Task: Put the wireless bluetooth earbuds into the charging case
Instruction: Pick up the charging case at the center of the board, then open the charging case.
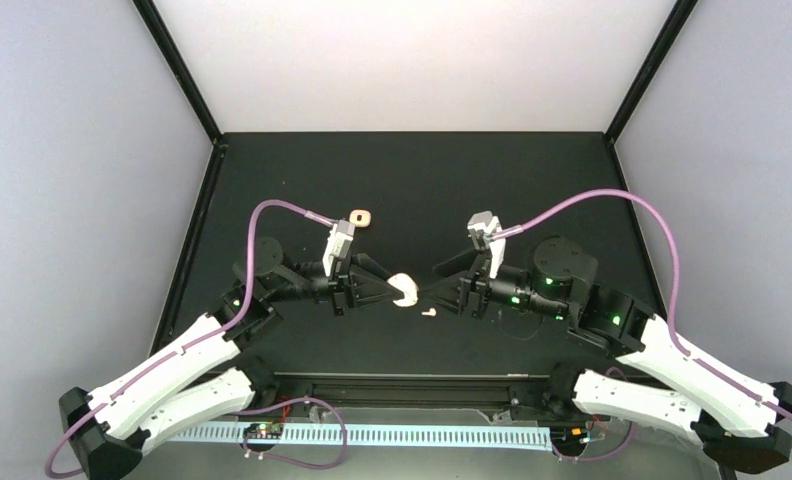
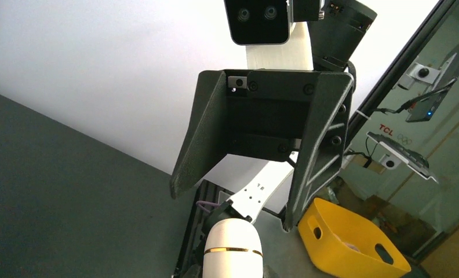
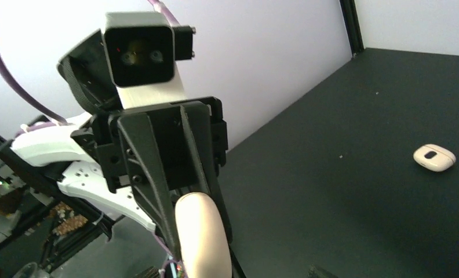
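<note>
My left gripper [image 1: 400,288] is shut on a rounded white charging case [image 1: 405,290] with a gold band, which it holds at the table's middle. The case also shows in the left wrist view [image 2: 233,246] and the right wrist view [image 3: 201,237]. My right gripper [image 1: 434,282] faces it from the right, close to the case, and is open and empty [image 2: 233,205]. One tiny white earbud [image 1: 428,313] lies on the black table just in front of the two grippers. The other earbuds are out of view.
A second cream case [image 1: 360,217] lies flat on the table behind my left arm; it also shows in the right wrist view [image 3: 434,157]. A yellow bin [image 2: 354,243] stands off the table. Black frame posts [image 1: 182,70] rise at the back corners.
</note>
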